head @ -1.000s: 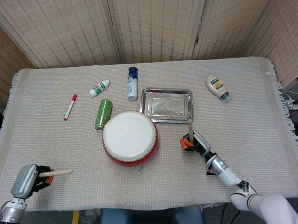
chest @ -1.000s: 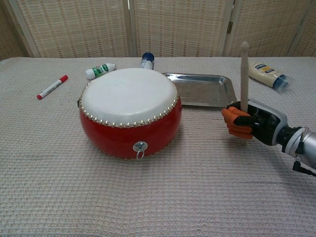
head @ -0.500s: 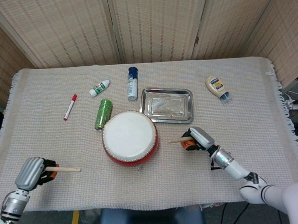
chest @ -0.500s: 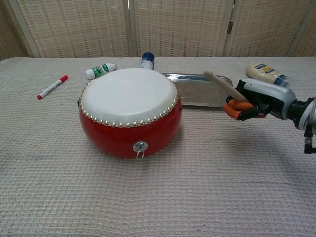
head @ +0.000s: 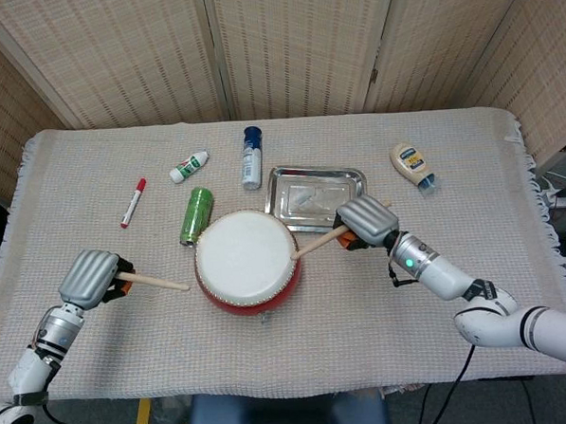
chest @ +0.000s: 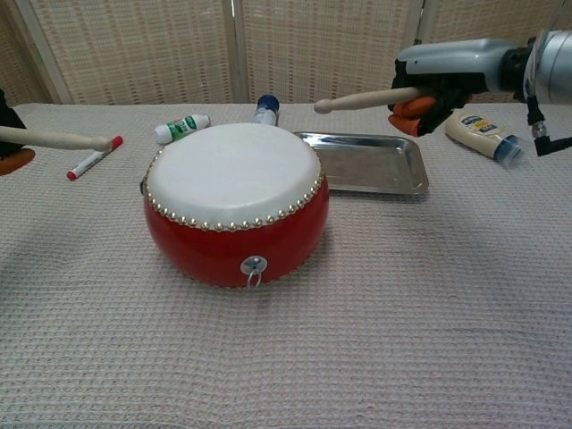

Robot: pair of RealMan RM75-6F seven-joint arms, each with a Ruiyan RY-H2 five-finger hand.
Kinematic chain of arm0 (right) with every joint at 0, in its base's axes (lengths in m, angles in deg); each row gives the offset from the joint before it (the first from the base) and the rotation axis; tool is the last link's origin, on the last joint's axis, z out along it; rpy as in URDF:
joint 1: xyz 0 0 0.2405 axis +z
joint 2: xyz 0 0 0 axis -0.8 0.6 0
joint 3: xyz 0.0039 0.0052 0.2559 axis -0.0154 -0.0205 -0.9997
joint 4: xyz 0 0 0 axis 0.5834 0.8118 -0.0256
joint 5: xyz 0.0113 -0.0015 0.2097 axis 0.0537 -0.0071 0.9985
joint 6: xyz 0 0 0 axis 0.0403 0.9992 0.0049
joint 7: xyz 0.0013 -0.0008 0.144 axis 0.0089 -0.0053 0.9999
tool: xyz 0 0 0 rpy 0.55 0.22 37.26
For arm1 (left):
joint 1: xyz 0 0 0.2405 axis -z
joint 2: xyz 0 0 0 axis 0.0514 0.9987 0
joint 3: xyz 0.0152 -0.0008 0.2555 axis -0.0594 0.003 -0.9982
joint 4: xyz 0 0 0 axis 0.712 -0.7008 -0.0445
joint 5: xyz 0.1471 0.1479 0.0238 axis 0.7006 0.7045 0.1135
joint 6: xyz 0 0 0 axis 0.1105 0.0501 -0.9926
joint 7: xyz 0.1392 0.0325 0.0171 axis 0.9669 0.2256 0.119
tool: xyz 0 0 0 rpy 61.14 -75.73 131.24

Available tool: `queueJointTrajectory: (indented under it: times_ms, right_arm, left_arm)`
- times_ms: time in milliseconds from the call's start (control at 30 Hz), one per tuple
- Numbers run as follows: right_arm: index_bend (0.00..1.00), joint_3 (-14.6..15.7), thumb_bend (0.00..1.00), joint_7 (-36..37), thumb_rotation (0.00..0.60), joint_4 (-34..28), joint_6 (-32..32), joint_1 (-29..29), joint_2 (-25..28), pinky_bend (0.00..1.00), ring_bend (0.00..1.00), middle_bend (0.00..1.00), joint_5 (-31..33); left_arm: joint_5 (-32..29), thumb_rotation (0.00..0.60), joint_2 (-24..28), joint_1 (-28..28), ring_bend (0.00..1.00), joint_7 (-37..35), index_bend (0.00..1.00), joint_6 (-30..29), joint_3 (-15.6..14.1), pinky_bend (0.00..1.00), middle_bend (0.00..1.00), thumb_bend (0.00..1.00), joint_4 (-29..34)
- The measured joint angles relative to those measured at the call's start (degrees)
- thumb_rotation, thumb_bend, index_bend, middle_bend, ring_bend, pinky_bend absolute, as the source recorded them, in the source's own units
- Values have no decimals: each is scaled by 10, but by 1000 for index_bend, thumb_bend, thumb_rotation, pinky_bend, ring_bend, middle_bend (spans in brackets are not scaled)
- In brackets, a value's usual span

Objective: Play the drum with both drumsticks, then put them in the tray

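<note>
A red drum (head: 247, 262) (chest: 234, 202) with a white skin stands mid-table. My right hand (head: 364, 222) (chest: 444, 74) grips a wooden drumstick (head: 315, 244) (chest: 365, 98) that points left, its tip above the drum's right edge. At the left, my left hand (head: 94, 277) holds the other drumstick (head: 154, 281) (chest: 49, 138), which points right toward the drum. In the chest view only the edge of the left hand (chest: 11, 134) shows. A metal tray (head: 316, 197) (chest: 366, 164) lies behind and to the right of the drum.
Behind the drum lie a green can (head: 196, 215), a blue-capped bottle (head: 252, 158), a small white tube (head: 189, 167) and a red marker (head: 132, 202). A mayonnaise bottle (head: 413, 165) lies at the far right. A woven screen stands behind the table.
Both hands have risen and moved toward the drum. The right drumstick swung from upright to level, pointing left over the drum's edge. The left drumstick moved right, closer to the drum.
</note>
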Motion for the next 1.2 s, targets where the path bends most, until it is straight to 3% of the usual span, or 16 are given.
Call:
queueJointTrajectory:
  times_ms: [267,600,733,1033,1200]
  right_arm:
    - [1000,-24,902,-176,600,3,-54,80,-20,1000,1000,1000,176]
    - [1000,19,902,-332,600,70,-65,156,-106,1000,1000,1000,314]
    - [1000,21,902,-352,600,72,-45,163,-119,1000,1000,1000,323]
    - [1000,-43,902,-253,600,-22,12,129,-53,1000,1000,1000,263]
    - [1000,-35,902,-257,600,-29,8,120,-43,1000,1000,1000,254]
  left_arm:
    - [-90,600,-6,45,1000,63,1000,51,29,1000,1000,572,24]
    - [-130,600,0,68,1000,78,1000,57,45,1000,1000,572,44]
    - [-141,600,-11,77,1000,92,998,64,42,1000,1000,572,40]
    - [-184,600,-77,111,1000,177,996,74,28,1000,1000,573,8]
    - [-225,600,-103,129,1000,241,995,77,17,1000,1000,573,-12]
